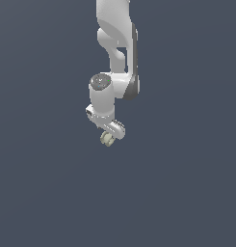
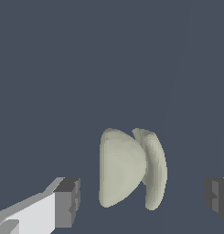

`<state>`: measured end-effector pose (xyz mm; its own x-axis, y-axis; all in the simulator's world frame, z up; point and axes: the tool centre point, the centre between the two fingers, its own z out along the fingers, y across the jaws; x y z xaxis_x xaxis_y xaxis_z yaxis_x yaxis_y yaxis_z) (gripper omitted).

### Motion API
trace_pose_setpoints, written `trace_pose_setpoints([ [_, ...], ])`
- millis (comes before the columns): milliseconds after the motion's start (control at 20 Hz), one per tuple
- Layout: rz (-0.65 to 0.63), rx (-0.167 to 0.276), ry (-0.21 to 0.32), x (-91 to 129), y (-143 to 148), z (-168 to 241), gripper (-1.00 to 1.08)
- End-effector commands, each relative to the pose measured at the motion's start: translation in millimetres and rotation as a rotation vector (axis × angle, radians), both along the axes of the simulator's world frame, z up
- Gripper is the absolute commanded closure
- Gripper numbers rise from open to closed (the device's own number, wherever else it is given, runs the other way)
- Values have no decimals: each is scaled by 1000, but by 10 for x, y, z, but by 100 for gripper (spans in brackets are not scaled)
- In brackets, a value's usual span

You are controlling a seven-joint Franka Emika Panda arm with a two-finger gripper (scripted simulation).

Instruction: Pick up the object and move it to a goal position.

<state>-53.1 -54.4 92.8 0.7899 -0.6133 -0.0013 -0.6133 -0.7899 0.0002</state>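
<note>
The white arm reaches down over the plain dark surface. Its hand [image 2: 141, 201] is open, with the 2 fingers [image 2: 66, 202] spread wide. The pale beige-green object [image 2: 129, 167] sits between them, touching neither, just below the hand [image 1: 110, 132] in the exterior view.

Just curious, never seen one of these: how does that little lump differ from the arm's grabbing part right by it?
The object is pale beige-green; the end effector is white with dark grey fingertips. The object is rounded, the fingertips blocky. The object is far smaller than the white bar above it. In the wrist view it sits between the fingertips, with gaps on both sides.
</note>
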Motion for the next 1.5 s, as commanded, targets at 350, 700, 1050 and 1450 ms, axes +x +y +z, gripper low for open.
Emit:
trace_pose_setpoints([
  [350, -16, -1, -1, -14, -7, -66, -92],
  [700, -19, -1, -1, -26, -10, -375, -92],
  [1050, -20, -1, -1, -18, -7, -517, -92],
  [1450, -20, -1, -1, -18, -7, -517, 108],
])
